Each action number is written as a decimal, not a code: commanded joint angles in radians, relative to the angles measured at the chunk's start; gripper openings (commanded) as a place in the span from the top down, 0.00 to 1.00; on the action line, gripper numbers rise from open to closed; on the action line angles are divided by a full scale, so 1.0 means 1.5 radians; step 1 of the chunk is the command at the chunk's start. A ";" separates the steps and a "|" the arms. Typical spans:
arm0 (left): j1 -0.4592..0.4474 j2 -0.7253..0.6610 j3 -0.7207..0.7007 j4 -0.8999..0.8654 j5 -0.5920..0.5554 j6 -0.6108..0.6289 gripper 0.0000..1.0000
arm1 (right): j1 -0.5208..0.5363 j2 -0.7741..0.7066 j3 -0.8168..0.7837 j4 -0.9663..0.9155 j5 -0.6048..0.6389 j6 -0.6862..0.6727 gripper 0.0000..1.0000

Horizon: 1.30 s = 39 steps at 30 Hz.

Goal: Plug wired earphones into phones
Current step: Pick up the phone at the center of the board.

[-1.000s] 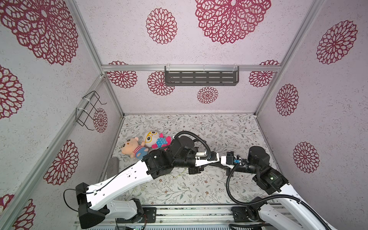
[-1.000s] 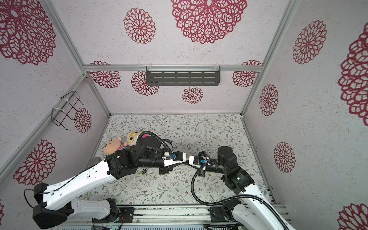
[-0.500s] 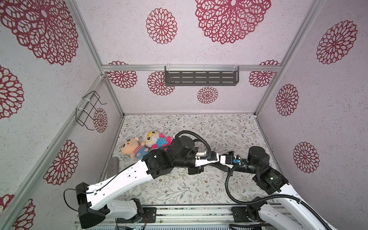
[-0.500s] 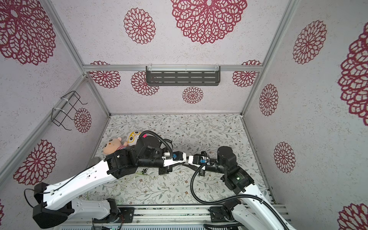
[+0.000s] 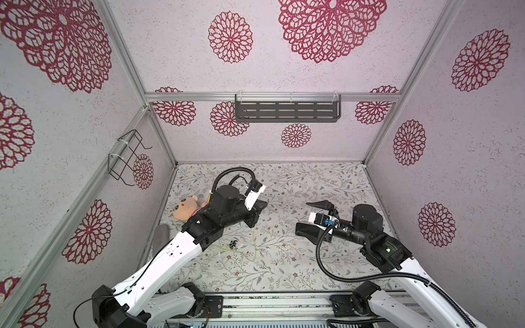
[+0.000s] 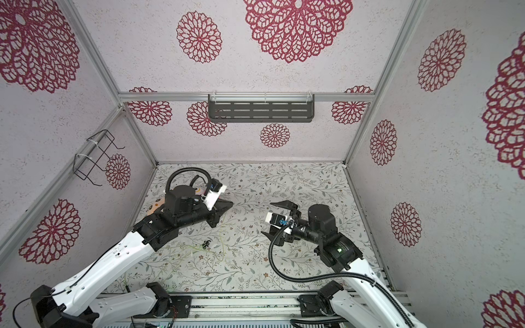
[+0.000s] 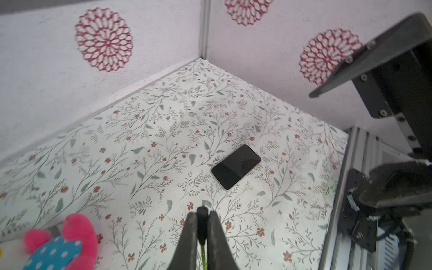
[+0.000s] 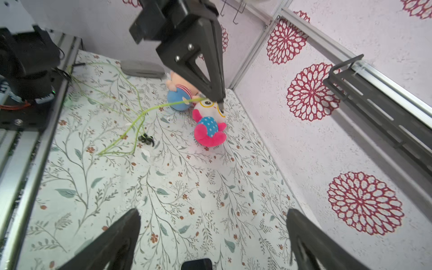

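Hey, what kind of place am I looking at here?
Likely a robot test cell: left arm and right arm on a metal rail, wallpapered panels in aluminium framing, a phone and plush toys as props.

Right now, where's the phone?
Left wrist view: the phone lies flat on the floral mat, robot's right side, beneath the right gripper, jaws open.

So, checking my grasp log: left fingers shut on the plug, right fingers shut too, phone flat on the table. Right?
No: the right fingers stand wide open, empty, as the right wrist view shows. Left fingers shut on the plug, phone flat on the table: both correct.
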 commanded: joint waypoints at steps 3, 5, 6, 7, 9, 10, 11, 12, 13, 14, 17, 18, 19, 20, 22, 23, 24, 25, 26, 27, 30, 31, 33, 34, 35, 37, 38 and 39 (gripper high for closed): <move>0.081 -0.056 -0.059 0.091 0.078 -0.199 1.00 | 0.001 0.184 0.117 -0.194 0.072 -0.122 0.01; 0.109 -0.079 -0.087 0.122 0.091 -0.241 1.00 | -0.003 0.261 0.153 -0.231 0.128 -0.146 0.01; 0.122 -0.086 -0.103 0.141 0.089 -0.265 1.00 | -0.007 0.297 0.168 -0.242 0.159 -0.148 0.01; 0.135 -0.089 -0.116 0.164 0.099 -0.284 1.00 | -0.014 0.327 0.185 -0.257 0.173 -0.154 0.01; 0.155 -0.085 -0.130 0.203 0.130 -0.311 1.00 | -0.029 0.375 0.206 -0.281 0.178 -0.167 0.01; 0.164 -0.080 -0.131 0.212 0.140 -0.323 1.00 | -0.038 0.392 0.207 -0.276 0.184 -0.162 0.01; 0.171 -0.073 -0.133 0.221 0.154 -0.332 1.00 | -0.047 0.405 0.207 -0.275 0.189 -0.160 0.01; 0.178 -0.064 -0.134 0.238 0.178 -0.340 1.00 | -0.059 0.422 0.210 -0.281 0.195 -0.158 0.01; 0.184 -0.054 -0.131 0.242 0.199 -0.343 1.00 | -0.069 0.441 0.214 -0.293 0.200 -0.156 0.01; 0.188 -0.049 -0.130 0.242 0.209 -0.348 1.00 | -0.077 0.456 0.216 -0.306 0.206 -0.154 0.01; 0.188 -0.036 -0.136 0.251 0.239 -0.351 1.00 | -0.089 0.503 0.212 -0.335 0.246 -0.162 0.01; 0.189 -0.035 -0.139 0.252 0.243 -0.350 1.00 | -0.088 0.512 0.208 -0.334 0.256 -0.162 0.01; 0.188 -0.037 -0.142 0.253 0.243 -0.348 1.00 | -0.090 0.522 0.205 -0.333 0.258 -0.157 0.01; 0.188 -0.038 -0.148 0.255 0.237 -0.347 1.00 | -0.089 0.533 0.209 -0.340 0.253 -0.156 0.01; 0.189 -0.040 -0.153 0.257 0.231 -0.345 1.00 | -0.089 0.553 0.222 -0.345 0.240 -0.147 0.01; 0.190 -0.041 -0.153 0.254 0.232 -0.344 1.00 | -0.089 0.561 0.226 -0.343 0.236 -0.143 0.01; 0.190 -0.042 -0.151 0.247 0.233 -0.338 1.00 | -0.088 0.567 0.229 -0.337 0.234 -0.141 0.01; 0.190 -0.045 -0.149 0.238 0.235 -0.332 1.00 | -0.088 0.574 0.232 -0.329 0.234 -0.138 0.01; 0.189 -0.046 -0.147 0.232 0.235 -0.327 1.00 | -0.087 0.582 0.238 -0.326 0.236 -0.135 0.01; 0.190 -0.047 -0.148 0.230 0.235 -0.325 1.00 | -0.086 0.590 0.245 -0.328 0.238 -0.134 0.01; 0.190 -0.049 -0.147 0.219 0.235 -0.320 1.00 | -0.080 0.610 0.258 -0.345 0.236 -0.134 0.01; 0.189 -0.049 -0.147 0.218 0.235 -0.319 1.00 | -0.078 0.616 0.262 -0.352 0.232 -0.137 0.01; 0.190 -0.050 -0.146 0.216 0.237 -0.314 1.00 | -0.075 0.625 0.269 -0.362 0.226 -0.140 0.01; 0.190 -0.050 -0.145 0.214 0.236 -0.313 1.00 | -0.073 0.629 0.271 -0.364 0.224 -0.140 0.01; 0.191 -0.050 -0.144 0.213 0.237 -0.311 1.00 | -0.070 0.634 0.274 -0.367 0.219 -0.140 0.01; 0.193 -0.049 -0.141 0.208 0.240 -0.307 1.00 | -0.068 0.640 0.277 -0.370 0.212 -0.140 0.01; 0.193 -0.049 -0.141 0.208 0.240 -0.308 1.00 | -0.068 0.643 0.277 -0.372 0.212 -0.141 0.01; 0.194 -0.049 -0.140 0.208 0.242 -0.308 1.00 | -0.069 0.647 0.277 -0.374 0.213 -0.142 0.01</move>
